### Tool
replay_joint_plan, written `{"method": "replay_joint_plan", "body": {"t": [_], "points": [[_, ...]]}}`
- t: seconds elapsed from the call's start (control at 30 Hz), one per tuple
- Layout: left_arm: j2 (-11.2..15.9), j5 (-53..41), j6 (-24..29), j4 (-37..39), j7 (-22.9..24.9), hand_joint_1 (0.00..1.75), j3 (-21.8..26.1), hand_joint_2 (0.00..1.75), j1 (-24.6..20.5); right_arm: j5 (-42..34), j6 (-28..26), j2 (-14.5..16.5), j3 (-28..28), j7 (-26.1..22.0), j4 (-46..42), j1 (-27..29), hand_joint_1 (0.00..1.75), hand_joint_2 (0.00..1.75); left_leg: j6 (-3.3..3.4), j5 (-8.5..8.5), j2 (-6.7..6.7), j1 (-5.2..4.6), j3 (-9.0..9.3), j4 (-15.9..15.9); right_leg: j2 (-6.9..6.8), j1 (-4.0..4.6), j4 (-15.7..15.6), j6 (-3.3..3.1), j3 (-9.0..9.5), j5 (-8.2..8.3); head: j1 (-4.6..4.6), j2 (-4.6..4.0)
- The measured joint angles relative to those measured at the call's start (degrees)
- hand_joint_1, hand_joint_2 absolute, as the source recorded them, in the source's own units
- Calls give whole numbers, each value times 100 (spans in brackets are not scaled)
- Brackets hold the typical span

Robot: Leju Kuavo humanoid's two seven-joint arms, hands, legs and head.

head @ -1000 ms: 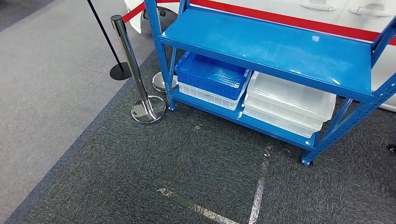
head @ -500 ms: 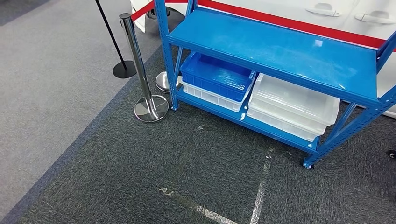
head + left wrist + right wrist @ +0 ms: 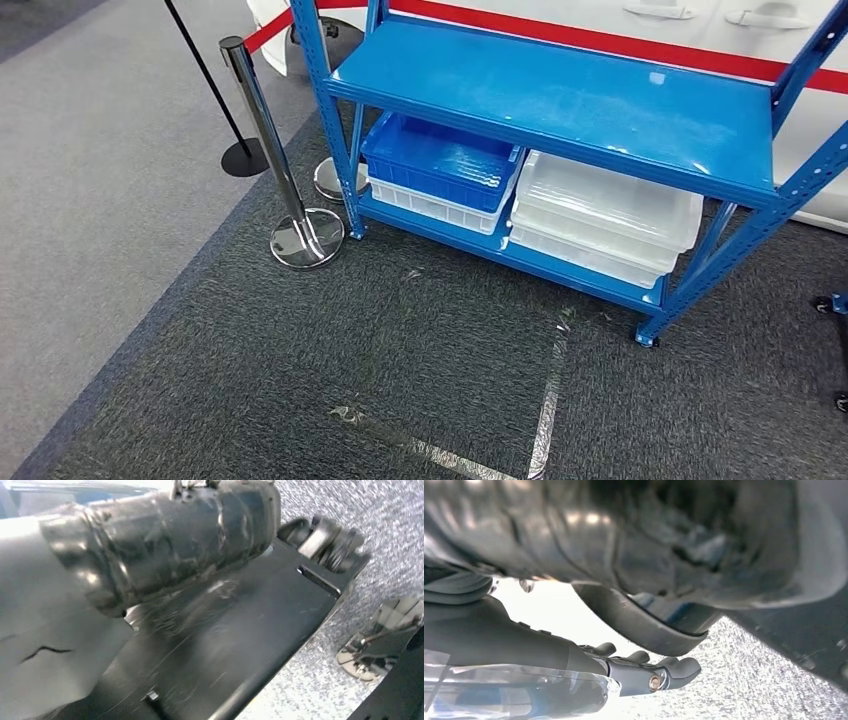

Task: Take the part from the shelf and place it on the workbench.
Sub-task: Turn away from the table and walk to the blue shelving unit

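A blue metal shelf stands ahead in the head view, and its middle board is bare. No part is visible on the boards that I can see. My left hand hangs beside my body over the carpet, its dark fingers apart from the thick thumb and holding nothing. The dark fingers of my right hand also hang low, stretched out and slightly curled, with bright space between them and the thumb.
On the bottom board sit a blue bin stacked on a white bin, and beside them translucent bins. A chrome stanchion with a red rope stands left of the shelf. Tape lines mark the dark carpet. A white car is behind.
The whole head picture has shifted, first to the right and then back left, so the camera has moved. The shelf and its bins have not moved.
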Motion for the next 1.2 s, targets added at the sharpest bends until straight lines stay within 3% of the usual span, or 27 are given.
{"method": "replay_joint_plan", "body": {"t": [0.03, 0.07, 0.13, 0.2, 0.23, 0.3, 0.37, 0.4, 0.43, 0.47, 0.53, 0.57, 0.7, 0.77, 0.83, 0.87, 0.9, 0.93, 1.0, 1.03, 1.1, 1.2], "points": [[1, -1, -10, 0, 10, 0, 0, 175, 12, -2, 0, 2, 0, 3, 0, -6, 0, 0, 20, 70, -76, -7, 114, -269, 44, -5, -2, 18, -11, 11, -2, 0], [1, -2, -18, 0, 20, 0, -1, 175, 19, -2, 0, 3, 0, 5, -1, -9, 0, 0, 33, 61, -132, -17, 179, -420, 74, -13, -7, 43, -34, 26, -8, 0], [1, -3, -29, 0, 36, 0, -1, 175, 9, -4, 0, 5, 0, 10, -1, -1, 0, 0, 67, 34, -107, -30, 234, -552, 121, -23, -48, 117, -64, 69, -26, 0], [-4, -7, -35, 0, 38, 0, -2, 175, 2, -7, 0, 4, 0, 13, 0, 7, 0, 0, 126, 92, -51, -7, 292, -674, 13, -11, 14, 173, -111, 20, -23, 0], [-6, -10, -39, 0, 41, 0, -2, 175, 5, -7, 1, 3, 0, 14, 0, 1, 0, 0, 156, 125, -12, 6, 320, -731, -76, 7, 185, 188, -191, -85, -11, 0], [-7, -29, -43, 0, 50, 0, -4, 175, 23, -5, -12, 3, 0, 25, 0, -17, 0, 87, 193, 139, 74, 4, 346, -761, -231, 28, 832, 201, -500, -398, 10, 0], [-7, -53, -38, 0, 74, 0, -9, 175, 29, -5, -73, 3, 0, 91, 0, -22, 0, 175, 208, 124, 149, -6, 349, -745, -267, 26, 1366, 217, -768, -534, 16, 0], [-7, -61, -34, 0, 87, 0, -13, 175, 29, -9, -112, 2, 0, 144, 1, -19, 0, 175, 210, 112, 172, -8, 354, -736, -275, 22, 1373, 223, -778, -458, 16, 0], [-7, -66, -31, 0, 97, 0, -19, 175, 28, -15, -146, -1, 0, 194, 1, -15, 0, 175, 204, 96, 184, -6, 363, -723, -283, 17, 1155, 226, -675, -291, 17, 0], [-7, -68, -31, 0, 104, 0, -24, 175, 27, -21, -172, -3, 0, 234, 2, -11, 0, 175, 191, 73, 190, -4, 369, -702, -295, 11, 780, 225, -496, -94, 19, 0], [-7, -69, -32, 0, 110, 0, -32, 175, 24, -34, -197, -7, 0, 292, 2, -16, 0, 175, 138, 16, 197, -24, 340, -640, -315, 16, 131, 198, -167, 118, 22, 0], [-7, -69, -33, 0, 114, 0, -34, 175, 24, -40, -203, -7, 0, 315, 2, -18, 0, 175, 110, -3, 198, -34, 317, -615, -320, 23, -23, 172, -92, 133, 23, 0], [-6, -69, -33, 0, 125, 0, -43, 175, 19, -67, -226, -9, 0, 406, 6, -12, 0, 175, 10, -89, 199, -32, 282, -525, -315, 18, -90, 46, -74, 135, 13, 0], [-5, -70, -32, 0, 126, 0, -47, 175, 13, -79, -232, -9, 0, 426, 8, -14, 0, 175, -57, -376, 197, -10, 94, -66, -324, 4, -114, -3, -66, 148, -4, 0], [-5, -72, -32, 0, 126, 0, -50, 175, -9, -91, -232, -12, 0, 426, 9, -16, 0, 175, -99, -709, 197, 4, -231, 664, -336, 5, -115, -21, -69, 147, -14, 0], [-5, -73, -32, 0, 126, 0, -50, 175, -21, -97, -235, -15, 0, 426, 10, -16, 0, 175, -110, -770, 197, 9, -337, 909, -340, 6, -115, -22, -68, 146, -13, 0], [-4, -72, -32, 0, 126, 0, -50, 175, -28, -102, -238, -17, 0, 426, 10, -21, 0, 175, -112, -717, 197, 16, -352, 954, -337, 7, -114, -23, -66, 146, -14, 0], [-4, -69, -32, 0, 125, 0, -50, 175, -29, -109, -242, -19, 0, 426, 11, -29, 0, 175, -107, -561, 197, 24, -266, 779, -328, 7, -114, -22, -61, 146, -14, 0], [-3, -61, -34, 0, 124, 0, -51, 175, -11, -119, -248, -18, -1, 426, 11, -53, 0, 175, -80, -159, 196, 37, 79, 32, -307, 8, -113, -16, -46, 148, -13, 0], [-3, -57, -36, 0, 124, 0, -51, 175, 1, -124, -250, -19, -2, 426, 11, -65, 0, 175, -64, -43, 194, 29, 226, -311, -301, 14, -109, -1, -49, 153, -13, 0], [-4, -55, -38, 0, 121, 0, -54, 175, 17, -132, -258, -20, -2, 426, 11, -87, 0, 175, -25, -3, 188, 2, 329, -597, -300, 21, -114, 55, -74, 179, -8, 0], [-6, -55, -39, 0, 118, 0, -61, 175, 17, -139, -282, -20, -2, 426, 10, -110, 0, 175, 81, 62, 192, 5, 338, -681, -305, 13, -98, 150, -105, 170, -2, 0]]}}
